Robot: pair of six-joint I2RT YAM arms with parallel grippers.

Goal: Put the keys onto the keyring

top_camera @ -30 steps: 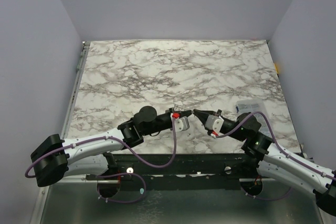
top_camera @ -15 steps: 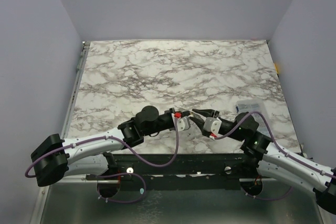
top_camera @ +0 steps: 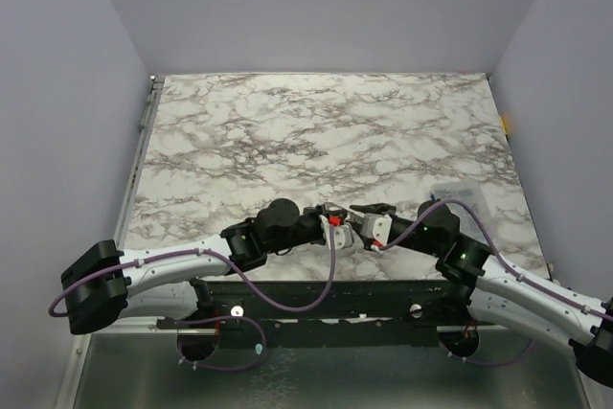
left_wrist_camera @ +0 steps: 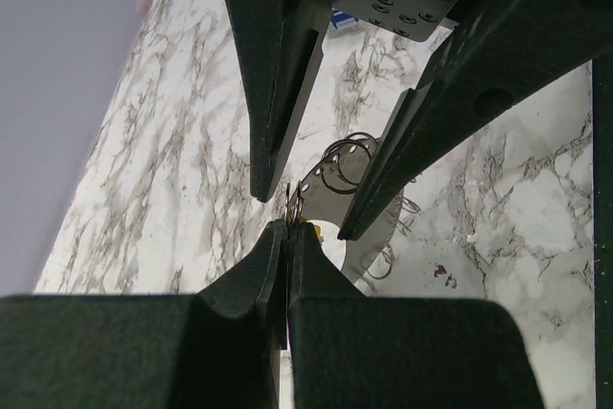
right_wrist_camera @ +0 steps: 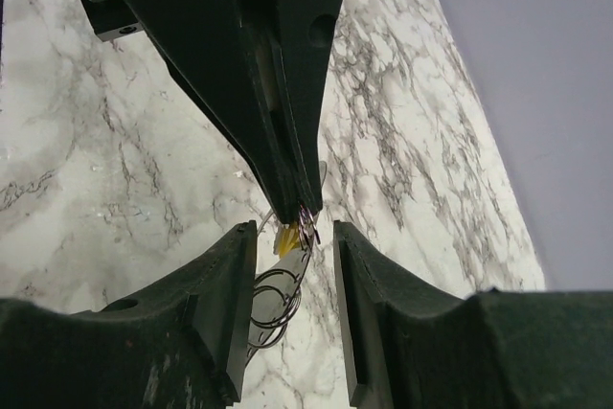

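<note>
Barely visible: keyring [right_wrist_camera: 306,223] in left gripper [left_wrist_camera: 287,230]

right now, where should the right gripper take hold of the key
Likely the yellow-orange head of the key, hanging just below the left gripper, which is shut on the keyring. Come straight in from the right gripper's side, facing the left one: its open fingers straddle that head.
</note>
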